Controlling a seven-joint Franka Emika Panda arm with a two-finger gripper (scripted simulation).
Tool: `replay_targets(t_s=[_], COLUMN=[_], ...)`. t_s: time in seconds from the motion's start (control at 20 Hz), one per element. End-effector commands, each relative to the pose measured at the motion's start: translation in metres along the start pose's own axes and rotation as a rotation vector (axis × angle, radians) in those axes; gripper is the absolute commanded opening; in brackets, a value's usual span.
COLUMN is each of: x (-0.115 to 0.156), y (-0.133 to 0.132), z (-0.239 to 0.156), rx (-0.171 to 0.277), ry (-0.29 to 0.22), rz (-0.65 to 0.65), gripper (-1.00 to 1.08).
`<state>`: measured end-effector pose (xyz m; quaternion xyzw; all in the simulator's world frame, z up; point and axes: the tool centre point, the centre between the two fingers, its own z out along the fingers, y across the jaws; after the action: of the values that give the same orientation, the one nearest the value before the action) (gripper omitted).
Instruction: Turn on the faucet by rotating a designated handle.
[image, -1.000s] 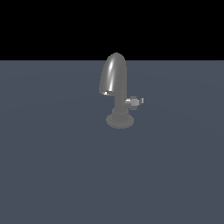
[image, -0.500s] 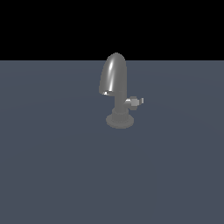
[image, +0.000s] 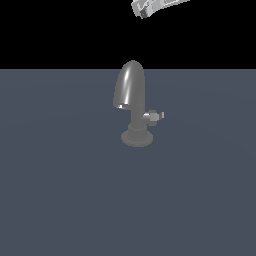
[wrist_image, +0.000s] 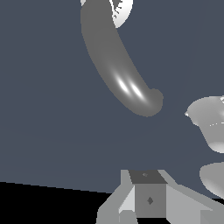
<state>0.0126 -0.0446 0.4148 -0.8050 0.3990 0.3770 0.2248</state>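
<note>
The grey metallic faucet (image: 131, 87) stands upright in the middle of the exterior view, with its domed spout over a short stem and a round flared base (image: 136, 138). The handle (image: 154, 116) is a short stub with a lighter blocky tip, sticking out from the stem toward the exterior view's right. A white part of my gripper (image: 144, 9) shows at the top edge, well above the faucet and touching nothing. In the wrist view the spout (wrist_image: 118, 70) appears as a long curved grey body, with grey gripper parts (wrist_image: 146, 197) at the picture's edge. The fingers do not show clearly.
The faucet stands on a flat blue-grey floor (image: 60, 200) that runs back to a black background. In the wrist view, grey flared shapes (wrist_image: 211, 124) lie beside the spout; I cannot tell which faucet parts they are.
A white part of my arm has come into the exterior view at the top edge, where nothing showed before. The faucet and its handle have not moved.
</note>
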Motion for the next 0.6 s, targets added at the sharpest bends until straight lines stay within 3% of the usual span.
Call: replay_targets(t_s=[0.0, 0.55], x=[0.017, 0.087], y=[-0.004, -0.010], z=[-0.001, 0.002], rx=[0.026, 0.135], ry=[-0.052, -0.260], rz=[0.050, 0.258], gripper=[-1.00, -1.00])
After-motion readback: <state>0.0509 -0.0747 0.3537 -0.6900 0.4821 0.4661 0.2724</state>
